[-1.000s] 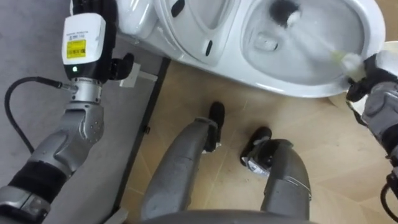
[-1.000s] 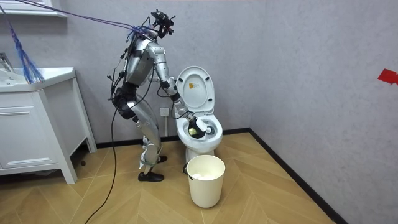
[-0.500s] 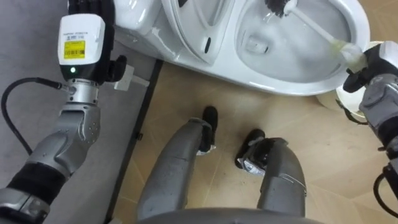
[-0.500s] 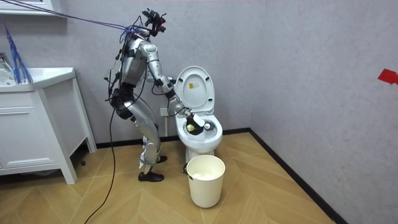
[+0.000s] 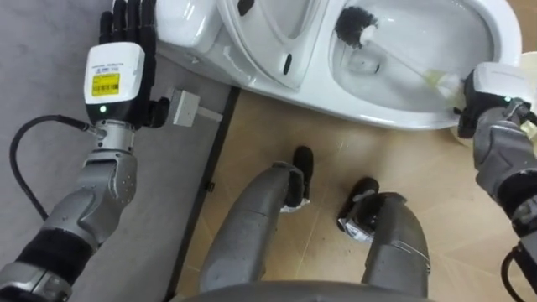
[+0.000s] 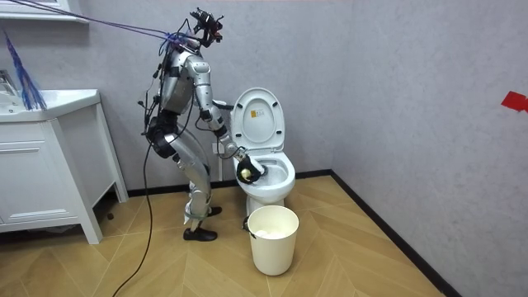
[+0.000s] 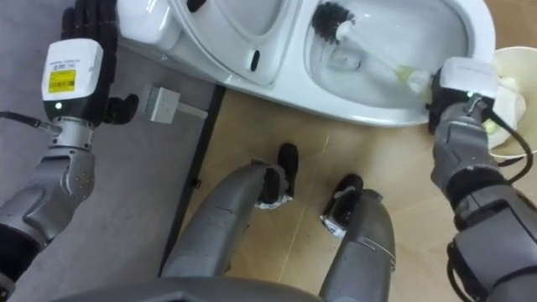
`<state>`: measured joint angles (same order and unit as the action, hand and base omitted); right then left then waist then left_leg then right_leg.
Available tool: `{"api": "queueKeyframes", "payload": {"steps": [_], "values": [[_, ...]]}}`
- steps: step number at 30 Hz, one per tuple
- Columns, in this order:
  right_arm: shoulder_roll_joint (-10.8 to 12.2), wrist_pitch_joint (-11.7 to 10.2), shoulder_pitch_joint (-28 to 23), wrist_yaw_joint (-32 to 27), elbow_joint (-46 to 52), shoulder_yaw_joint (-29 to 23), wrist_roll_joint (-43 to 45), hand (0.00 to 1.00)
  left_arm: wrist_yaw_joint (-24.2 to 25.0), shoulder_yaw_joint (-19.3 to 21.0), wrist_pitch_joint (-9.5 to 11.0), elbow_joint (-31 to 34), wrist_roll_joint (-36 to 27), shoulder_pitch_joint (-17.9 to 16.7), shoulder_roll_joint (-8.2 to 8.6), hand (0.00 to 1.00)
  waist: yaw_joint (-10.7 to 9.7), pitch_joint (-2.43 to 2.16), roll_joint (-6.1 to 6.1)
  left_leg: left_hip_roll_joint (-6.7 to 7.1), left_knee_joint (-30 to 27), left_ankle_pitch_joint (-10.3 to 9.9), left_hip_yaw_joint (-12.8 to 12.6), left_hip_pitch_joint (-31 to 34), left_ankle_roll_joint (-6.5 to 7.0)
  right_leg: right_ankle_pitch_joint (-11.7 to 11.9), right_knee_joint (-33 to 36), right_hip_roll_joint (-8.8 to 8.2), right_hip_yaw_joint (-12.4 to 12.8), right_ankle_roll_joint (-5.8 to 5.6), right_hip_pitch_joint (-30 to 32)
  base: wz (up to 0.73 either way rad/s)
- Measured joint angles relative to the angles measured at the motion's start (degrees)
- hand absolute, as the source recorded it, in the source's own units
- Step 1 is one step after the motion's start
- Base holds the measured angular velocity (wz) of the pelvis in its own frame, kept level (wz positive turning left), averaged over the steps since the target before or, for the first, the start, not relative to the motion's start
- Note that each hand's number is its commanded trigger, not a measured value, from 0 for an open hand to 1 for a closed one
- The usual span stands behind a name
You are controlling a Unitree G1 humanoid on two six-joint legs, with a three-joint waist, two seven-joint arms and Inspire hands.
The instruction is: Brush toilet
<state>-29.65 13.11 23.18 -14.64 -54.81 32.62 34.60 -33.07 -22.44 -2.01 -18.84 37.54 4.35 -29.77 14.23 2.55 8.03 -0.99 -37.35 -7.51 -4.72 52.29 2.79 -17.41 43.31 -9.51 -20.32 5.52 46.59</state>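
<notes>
Nearest, at the near rim of the toilet bowl, the right hand is clenched round the pale green grip end of the toilet brush. Its shaft slants away across the bowl, and the dark bristle head sits down inside, toward the far wall of the basin.

The brush looks light, so 1 hand should manage it. The thin shaft probably flexes a little under pressure, and its smooth plastic is likely slick when wet. The thicker grip end, where the hand already is, seems the right hold. A grasp lower down would bring the fingers over the rim. The porcelain is hard and glossy, so the bristles should slide easily.

Farther off, the raised lid stands open. Beside the toilet's far left corner, the left hand is held up with straight, released fingers, carrying nothing.

In the room view, a white bucket stands on the floor just before the toilet.
</notes>
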Motion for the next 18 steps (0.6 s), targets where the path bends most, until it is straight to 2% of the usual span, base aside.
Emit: {"api": "queueKeyframes", "payload": {"steps": [2,6,8,11,14,18], "values": [[0.3,0.99,-3.84,1.72,2.07,-0.08,1.24,1.0,-0.12,0.34,0.48,0.28,-2.06,-0.53,0.0,0.0,-0.15,-0.09,0.11,-0.44,-0.03,0.0,0.32,-0.02,-0.26,0.12,-0.82,0.61,-0.76,0.84,-0.7,0.06],[0.62,1.24,-4.8,2.34,4.97,-0.12,1.97,1.0,-0.62,2.66,1.0,1.35,-3.33,-3.54,-0.12,0.0,-2.56,-0.06,0.02,-0.4,0.28,-0.06,0.33,-0.03,-0.61,-0.22,-0.75,0.6,-0.67,1.08,-0.55,0.03],[0.79,1.21,-4.74,2.66,4.96,-0.12,1.95,1.0,-1.65,3.18,2.07,0.93,-4.71,-4.3,-0.38,0.0,-3.37,-0.02,-0.49,-0.33,0.65,-0.02,0.21,-0.11,-0.69,-0.43,-0.72,0.42,-0.78,1.16,-0.55,0.06],[0.32,1.11,-4.46,4.3,4.84,-0.12,2.29,1.0,-2.28,3.34,2.9,1.37,-6.91,-4.46,-0.74,0.0,-3.82,0.01,-1.39,-0.39,0.14,0.01,0.17,0.0,-0.71,-0.46,-0.84,0.41,-0.86,1.17,-0.57,0.01],[-0.52,0.08,-3.63,6.25,3.53,-0.06,3.48,1.0,-2.32,3.13,3.3,1.55,-8.37,-3.76,-0.77,0.0,-3.91,0.03,-2.22,-0.42,-0.37,0.01,0.22,0.05,-0.67,-0.52,-0.59,0.21,-0.84,1.04,-0.59,0.0],[-1.66,-0.89,-2.84,7.93,2.88,-0.05,5.2,1.0,-2.3,2.93,3.69,1.48,-8.68,-2.97,-0.86,0.0,-4.11,0.08,-2.73,-0.4,-0.48,0.02,0.17,0.04,-0.63,-0.44,-0.47,-0.06,-0.71,0.58,-0.59,-0.01]]}}
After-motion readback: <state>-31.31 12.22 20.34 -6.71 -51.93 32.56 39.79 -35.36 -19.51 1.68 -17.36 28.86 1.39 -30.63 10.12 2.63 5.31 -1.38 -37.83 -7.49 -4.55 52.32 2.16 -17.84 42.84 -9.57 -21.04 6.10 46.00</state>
